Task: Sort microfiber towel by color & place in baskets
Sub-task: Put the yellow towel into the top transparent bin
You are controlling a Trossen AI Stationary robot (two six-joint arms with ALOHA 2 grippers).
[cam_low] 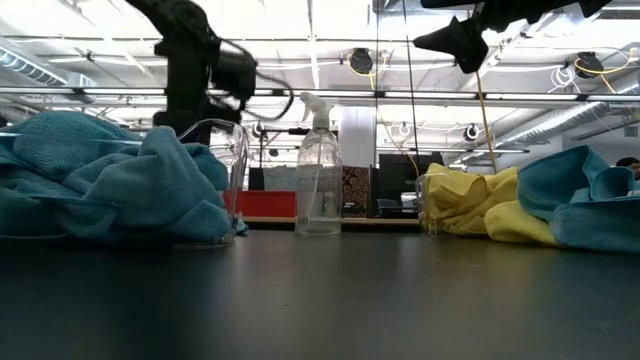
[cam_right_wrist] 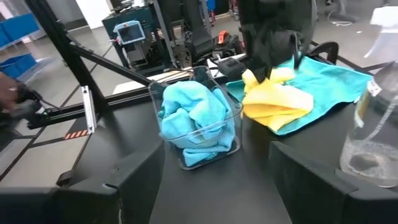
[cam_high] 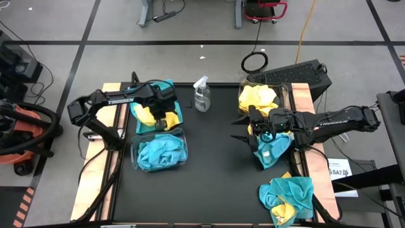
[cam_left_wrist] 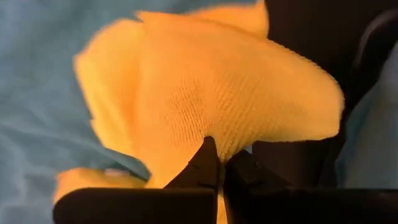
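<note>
On the desk [cam_high: 209, 158] in the high view, the left gripper [cam_high: 161, 120] sits at ten o'clock, clamped on a yellow towel [cam_high: 144, 114] that lies on a teal towel [cam_high: 166, 96]. Just below them, at nine o'clock, a clear basket [cam_high: 159, 151] holds teal towels. A spray bottle [cam_high: 202, 95] stands at twelve o'clock. At one o'clock a second basket [cam_high: 286, 96] holds yellow towels [cam_high: 258, 96]. The right gripper [cam_high: 240, 128] hovers at three o'clock with its fingers spread apart and nothing between them; a loose teal towel [cam_high: 273, 149] lies under its arm. At five o'clock lies a heap of teal and yellow towels [cam_high: 286, 197].

In the low view, teal cloth [cam_low: 100, 180] fills the nine o'clock side, the bottle [cam_low: 319, 170] stands in the middle, and yellow cloth [cam_low: 470, 200] with more teal lies at three o'clock. The left arm [cam_low: 195, 60] comes down at eleven o'clock.

In the left wrist view, the closed fingers [cam_left_wrist: 205, 165] pinch the yellow towel's [cam_left_wrist: 211, 93] fabric, with teal cloth behind.

In the right wrist view, the wide-set fingers [cam_right_wrist: 140, 174] frame the teal-filled basket [cam_right_wrist: 198, 124]; beyond it the left gripper [cam_right_wrist: 272, 73] grips the yellow towel [cam_right_wrist: 277, 102] over the teal one [cam_right_wrist: 329, 81]. The bottle [cam_right_wrist: 373, 137] stands near.
</note>
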